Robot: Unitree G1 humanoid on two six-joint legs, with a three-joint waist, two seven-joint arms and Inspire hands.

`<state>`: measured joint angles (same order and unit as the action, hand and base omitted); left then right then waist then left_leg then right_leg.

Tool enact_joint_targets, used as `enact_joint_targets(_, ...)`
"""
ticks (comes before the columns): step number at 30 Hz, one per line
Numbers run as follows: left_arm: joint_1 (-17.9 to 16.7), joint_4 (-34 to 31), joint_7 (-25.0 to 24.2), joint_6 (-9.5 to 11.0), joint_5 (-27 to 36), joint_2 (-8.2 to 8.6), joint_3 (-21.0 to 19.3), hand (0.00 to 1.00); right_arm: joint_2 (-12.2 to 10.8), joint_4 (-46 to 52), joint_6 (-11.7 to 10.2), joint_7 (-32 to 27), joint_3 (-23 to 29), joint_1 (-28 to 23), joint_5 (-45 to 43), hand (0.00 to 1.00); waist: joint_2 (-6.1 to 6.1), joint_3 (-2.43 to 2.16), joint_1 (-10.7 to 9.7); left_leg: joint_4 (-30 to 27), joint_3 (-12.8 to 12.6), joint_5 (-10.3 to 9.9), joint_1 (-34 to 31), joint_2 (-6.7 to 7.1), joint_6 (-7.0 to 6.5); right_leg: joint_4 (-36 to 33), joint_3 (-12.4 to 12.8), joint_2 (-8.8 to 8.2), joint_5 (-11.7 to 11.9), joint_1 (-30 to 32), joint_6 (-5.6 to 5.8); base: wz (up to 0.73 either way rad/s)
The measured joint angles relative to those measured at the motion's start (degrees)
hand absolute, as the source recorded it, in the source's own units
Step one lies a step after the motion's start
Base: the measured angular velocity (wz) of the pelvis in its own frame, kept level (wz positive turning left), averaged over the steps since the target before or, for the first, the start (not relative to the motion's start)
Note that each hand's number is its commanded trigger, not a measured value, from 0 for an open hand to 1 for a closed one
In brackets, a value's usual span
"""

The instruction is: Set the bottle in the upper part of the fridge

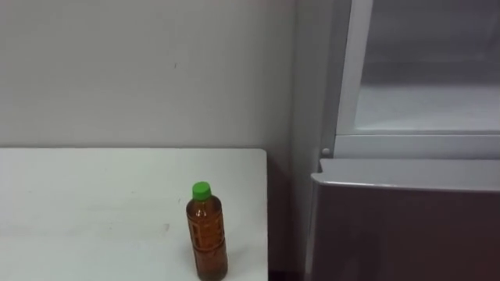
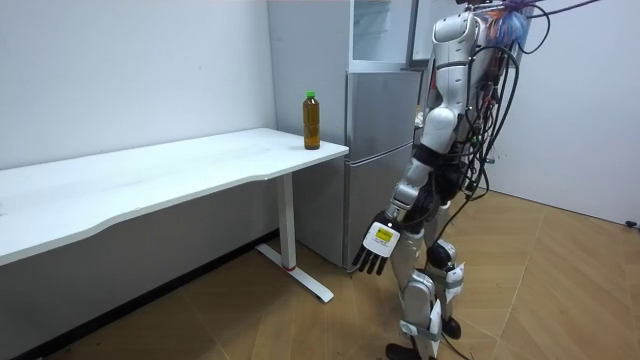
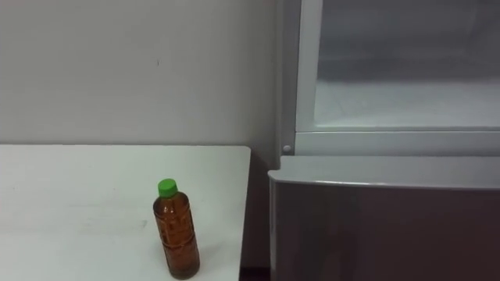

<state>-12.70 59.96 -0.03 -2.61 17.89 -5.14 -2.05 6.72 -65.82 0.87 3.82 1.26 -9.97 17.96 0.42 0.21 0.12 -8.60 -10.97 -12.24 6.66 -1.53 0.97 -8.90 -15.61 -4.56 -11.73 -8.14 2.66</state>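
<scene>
A brown bottle (image 1: 208,238) with a green cap stands upright on the white table (image 1: 78,203), close to the table's right edge and near its front. In the room view the bottle (image 2: 312,121) is at the table corner beside the fridge. The upper fridge compartment (image 1: 426,94) is open to the right of the table, its pale inside showing. I stand facing the fridge, the table on my left. My left hand (image 2: 375,245) hangs low at my side with straight fingers, well below and away from the bottle, holding nothing.
The grey lower fridge door (image 1: 406,226) is shut and stands just right of the table, a narrow gap between them. A plain wall runs behind the table. The upper door (image 2: 421,30) is swung open beside my head. Wooden floor lies around me.
</scene>
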Motion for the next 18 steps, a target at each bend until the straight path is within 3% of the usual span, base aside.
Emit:
enact_joint_targets(7, 0.2, 1.0, -0.6, 0.2, 0.6, -0.02, -0.4, 0.00, -0.1, -1.2, 0.0, 0.0, -0.1, 1.0, 0.0, 0.00, -0.60, -0.20, 0.0, 0.0, 0.0, 0.0, 0.0, 0.01, 0.00, 0.0, -0.1, 0.00, 0.0, 0.0, 0.00, 0.00)
enact_joint_targets(18, 0.4, 1.0, -0.7, 0.2, 0.6, -0.30, -0.4, 0.00, 0.4, 1.3, 0.6, 0.8, -2.5, 1.0, -1.5, 0.00, -1.17, -0.06, 0.3, 0.1, 0.0, 0.0, 0.0, -0.04, -0.01, 0.0, 0.0, 0.02, 0.0, 0.1, 0.00, 0.00)
